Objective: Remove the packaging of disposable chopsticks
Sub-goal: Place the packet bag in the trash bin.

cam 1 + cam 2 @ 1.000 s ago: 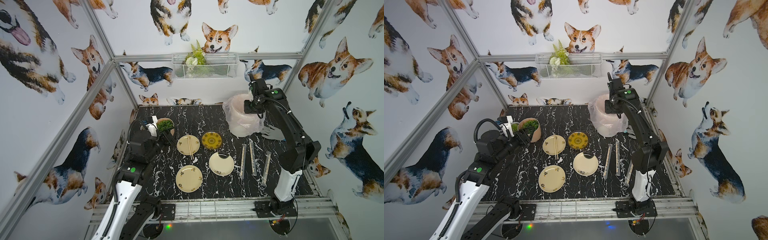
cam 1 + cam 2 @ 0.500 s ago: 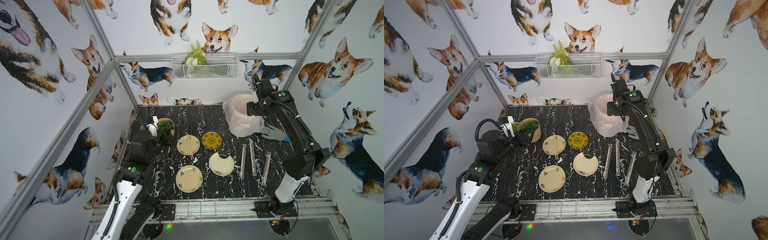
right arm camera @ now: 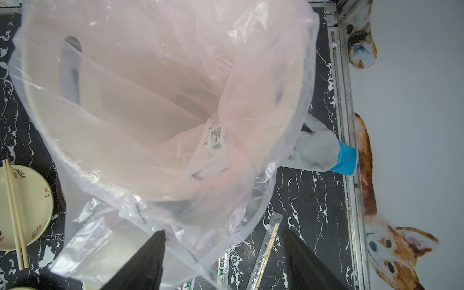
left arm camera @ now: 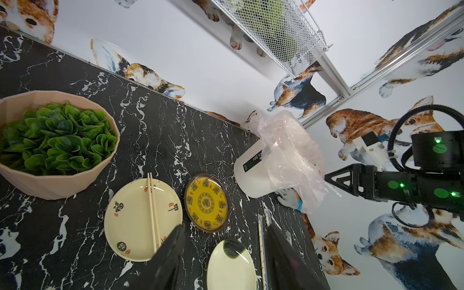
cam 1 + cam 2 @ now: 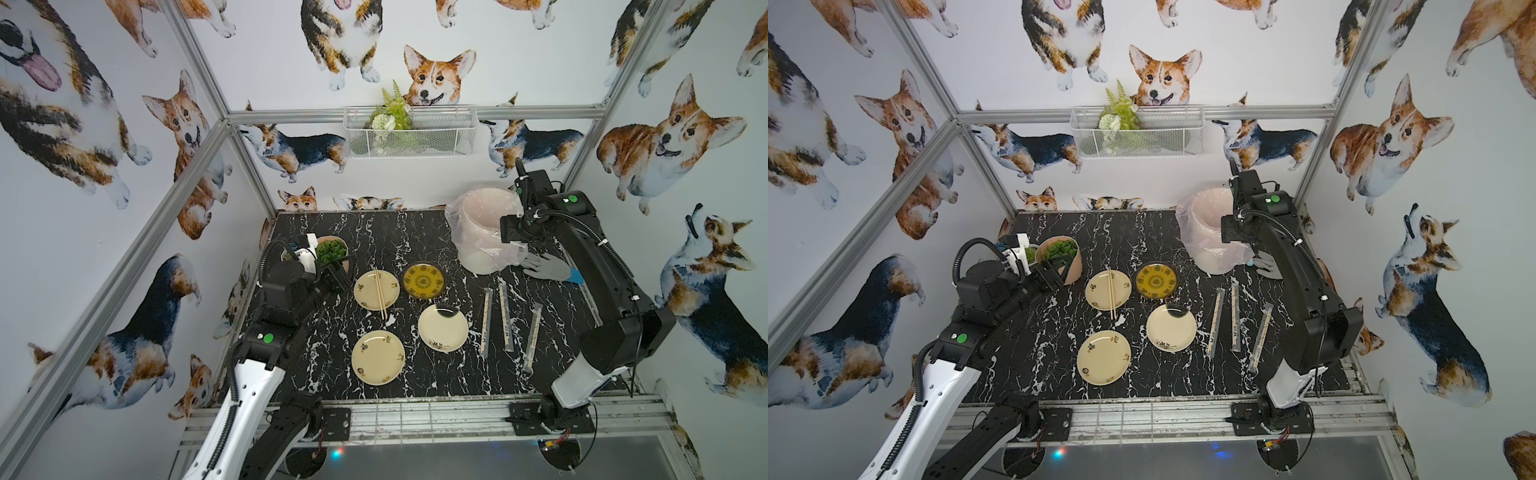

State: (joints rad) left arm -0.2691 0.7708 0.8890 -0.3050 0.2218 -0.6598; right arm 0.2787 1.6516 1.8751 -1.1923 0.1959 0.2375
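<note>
Three clear packaging sleeves (image 5: 505, 318) (image 5: 1235, 318) lie side by side right of the plates, and two show disposable chopsticks (image 3: 267, 247) inside. One bare pair (image 5: 379, 293) (image 4: 153, 213) rests on a cream plate (image 5: 365, 291). Another printed sleeve (image 3: 216, 133) lies inside the lined white bin (image 5: 482, 253) (image 4: 253, 175). My right gripper (image 5: 511, 232) (image 3: 223, 232) hangs open over the bin's near rim, holding nothing. Left of that plate, my left gripper (image 5: 338, 276) (image 4: 226, 227) is also open, nothing between its fingers.
A tan bowl of green leaves (image 5: 332, 249) stands behind the left gripper. Several plates, one yellow (image 5: 424, 280), fill the table's middle. A grey glove (image 5: 544, 266) lies right of the bin. A wire basket (image 5: 411, 133) hangs on the back wall.
My right gripper's jaws have spread wider, and the right arm has drawn back a little toward the table's front right. The left arm has not moved.
</note>
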